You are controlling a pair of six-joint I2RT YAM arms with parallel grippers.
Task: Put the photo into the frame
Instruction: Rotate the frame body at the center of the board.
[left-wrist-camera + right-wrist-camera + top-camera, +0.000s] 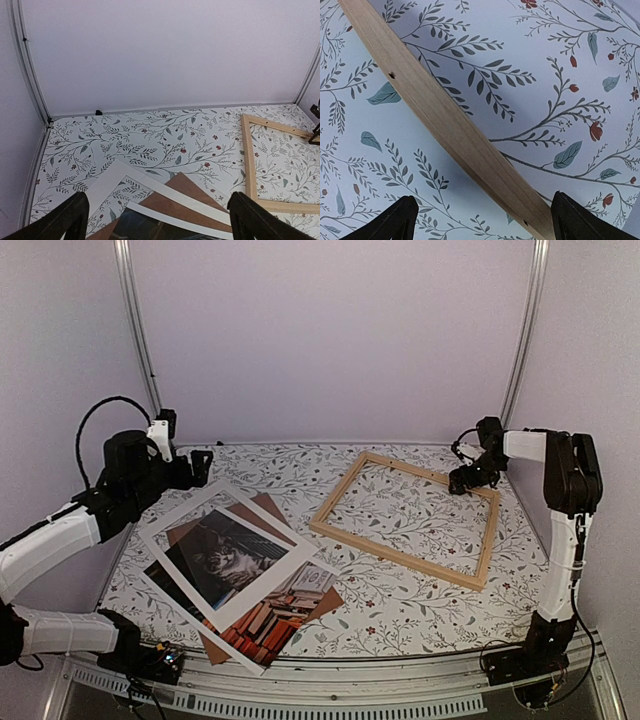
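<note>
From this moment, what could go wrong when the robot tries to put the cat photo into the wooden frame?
1. The photo lies under the white mat and over the brown backing board, so a gripper may lift the wrong sheet, or several together.
2. The right gripper hangs open over a thin bar of the frame, which lies flat on the table; a touch might push it askew.

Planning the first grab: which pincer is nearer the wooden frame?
Right. The right pincer is over the frame's far bar; the left pincer is away by the white mat's far corner.
</note>
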